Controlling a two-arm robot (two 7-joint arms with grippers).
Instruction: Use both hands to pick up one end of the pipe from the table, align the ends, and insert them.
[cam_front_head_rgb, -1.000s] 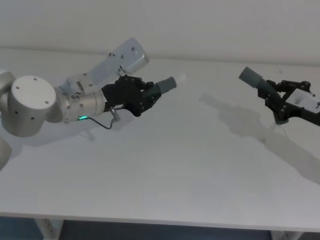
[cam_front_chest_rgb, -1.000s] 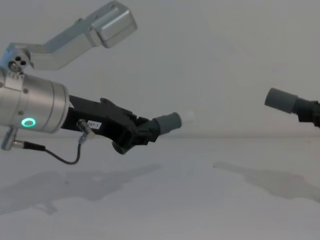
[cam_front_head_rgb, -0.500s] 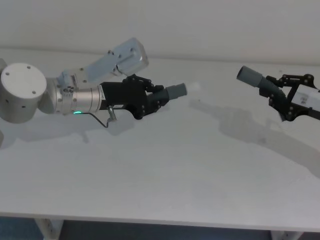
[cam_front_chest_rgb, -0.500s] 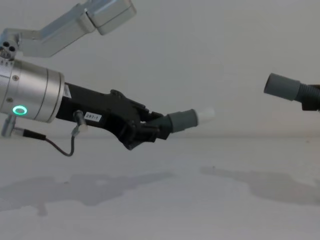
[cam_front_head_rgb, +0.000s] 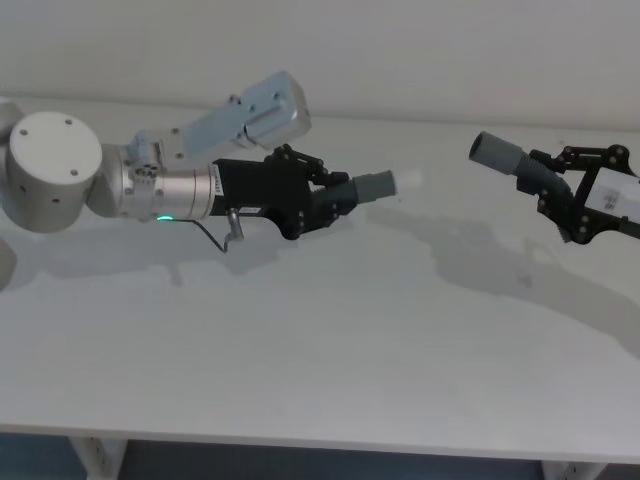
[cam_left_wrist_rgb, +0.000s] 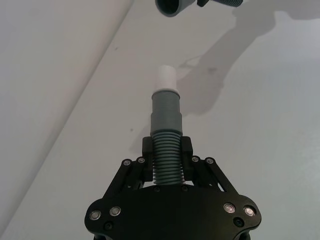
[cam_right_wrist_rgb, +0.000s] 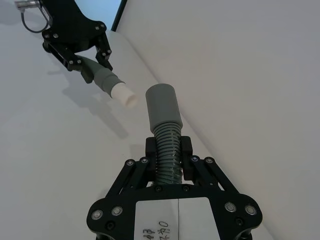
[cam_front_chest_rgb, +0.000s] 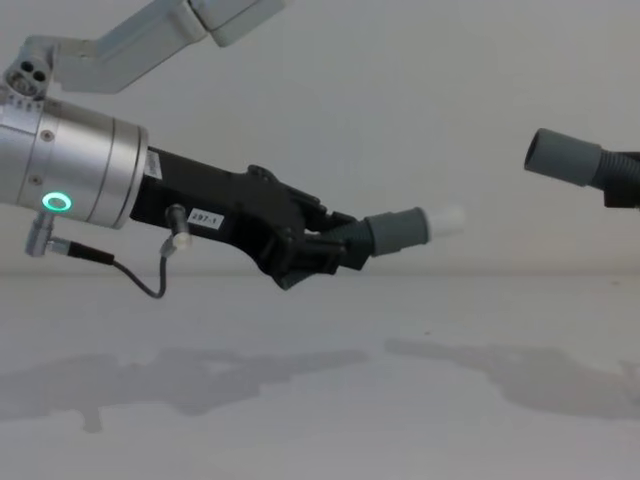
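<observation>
Since a second ago: left pincer (cam_front_head_rgb: 335, 195) carried farther toward the right and levelled, gap between the two pipe ends narrowed; right pincer (cam_front_head_rgb: 548, 185) shifted only slightly. Pipe pieces, two, dark grey, ribbed, both held above the table (cam_front_head_rgb: 300, 340), well apart, not joined. Left pipe piece (cam_front_head_rgb: 372, 186): clamped at its ribbed section in the left pincer, collar forward, whitish tip (cam_front_head_rgb: 408, 180) pointing toward the other piece. Right pipe piece (cam_front_head_rgb: 497, 152): clamped likewise in the right pincer over the table's right side, open collar facing the left piece, set a little higher in the chest view. Pincers, two, black. Green ring light (cam_front_chest_rgb: 57, 203), one, on the left wrist. Labels, two: small white tag (cam_front_chest_rgb: 203, 218) on the left pincer, digits too small to read surely; white sticker (cam_right_wrist_rgb: 177, 212) on the right pincer, handwriting cut off, unreadable.
</observation>
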